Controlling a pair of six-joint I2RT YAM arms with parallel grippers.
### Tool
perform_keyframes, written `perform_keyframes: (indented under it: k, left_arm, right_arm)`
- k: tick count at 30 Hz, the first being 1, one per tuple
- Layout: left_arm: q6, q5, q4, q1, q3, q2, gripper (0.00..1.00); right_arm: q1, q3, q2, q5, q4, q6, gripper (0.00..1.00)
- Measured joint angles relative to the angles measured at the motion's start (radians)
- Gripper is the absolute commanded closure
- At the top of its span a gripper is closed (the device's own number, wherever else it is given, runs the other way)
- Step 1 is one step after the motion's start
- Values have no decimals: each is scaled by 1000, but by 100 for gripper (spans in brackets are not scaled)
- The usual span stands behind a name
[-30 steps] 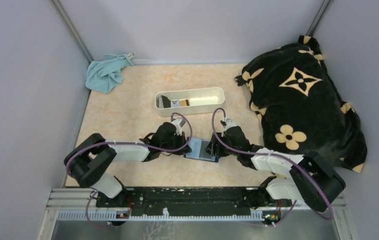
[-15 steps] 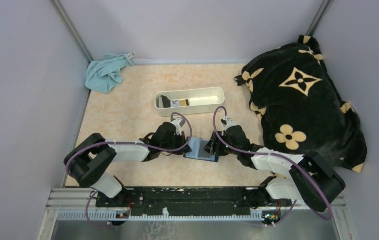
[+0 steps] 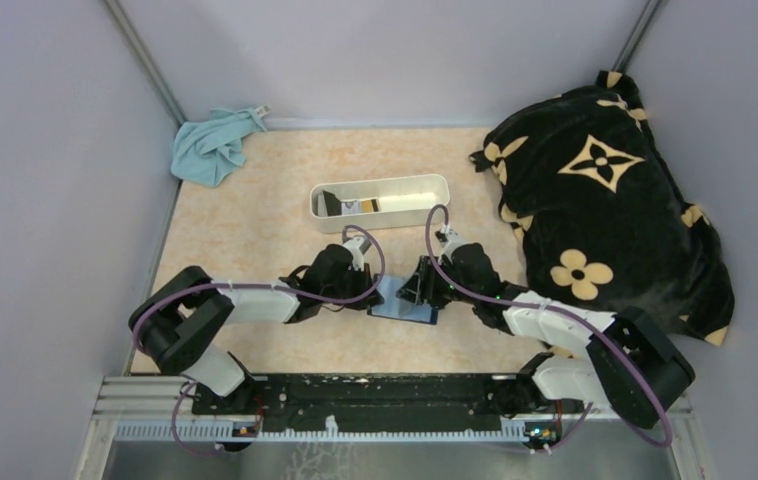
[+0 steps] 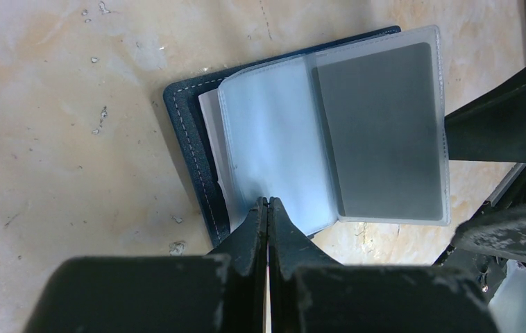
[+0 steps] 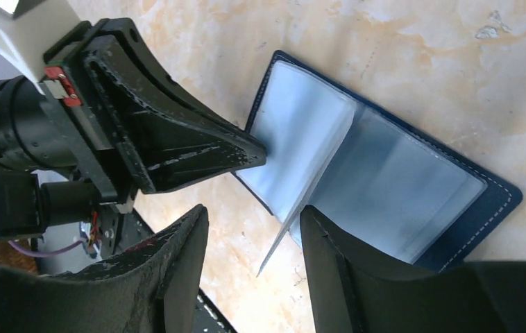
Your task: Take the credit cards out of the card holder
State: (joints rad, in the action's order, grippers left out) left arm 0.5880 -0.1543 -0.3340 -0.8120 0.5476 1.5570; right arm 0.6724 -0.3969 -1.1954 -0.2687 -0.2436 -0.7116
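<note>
The card holder [image 3: 395,298] lies open on the table between my grippers, with a dark navy cover [image 4: 184,139] and pale blue sleeves [image 5: 399,194]. One sleeve leaf holds a grey credit card [image 4: 378,132]. My left gripper [image 4: 268,201] is shut, and its tips press on the sleeves at the holder's near edge; it also shows in the top view [image 3: 370,292]. My right gripper [image 5: 253,211] is open and straddles the raised leaf [image 5: 284,239], which stands on edge between its fingers. The right gripper sits over the holder's right side in the top view [image 3: 423,288].
A long white tray [image 3: 425,182] behind the holder has dark and pale cards [image 3: 360,205] at its left end. A black blanket with gold flowers [image 3: 605,200] fills the right side. A light blue cloth [image 3: 213,145] lies at the back left corner.
My right gripper has moved left over the holder and tilted up, and the grey-card leaf now stands raised between its fingers. The left gripper has stayed put.
</note>
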Motion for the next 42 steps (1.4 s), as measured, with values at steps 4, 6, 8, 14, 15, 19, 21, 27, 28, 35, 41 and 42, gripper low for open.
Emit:
perform_keyframes:
  k: [4,6,8,14,15,19,21,27,28,35,41,42]
  left_arm:
    - [0,1,1,0,0,-1,100]
    - [0,1,2,0,0,-2,100]
    - [0,2,3,0,0,-2,100]
    - [-1,13,23,-2,0,-14,100]
    - [-1,15,28,-2,0,-17,100]
    - [-2,21,42,-2,0,-23,100]
    - [-2,21,42,-2,0,-23,100]
    - [-10,36,66,-5,10,-26,100]
    - [-18,47,80,-5,14,-31,100]
    - [-112,174,277,-10,55,-95,100]
    - [-152,224,412,-10,60,-191,100]
    - [-156,222,417,-10,62,-206,100]
  right_arm:
    - [6,-32,-19,-16,-6,0,48]
    - [12,-48,-38,-23,-14,0,48]
    - [18,-61,-61,-30,-26,1,48]
    - [21,-69,-111,-37,-43,1,48]
    - [21,-69,-111,-36,-43,2,48]
    - [21,-69,-115,-35,-50,4,48]
    - [21,-69,-119,-32,-48,4,48]
    - [21,-69,-130,-11,-52,3,48]
    - [21,-68,-135,-8,-56,3,48]
    - [21,-43,-191,-4,-98,-7,50]
    - [21,-35,-208,-4,-118,-16,50]
    - [21,-35,-208,-4,-123,-18,50]
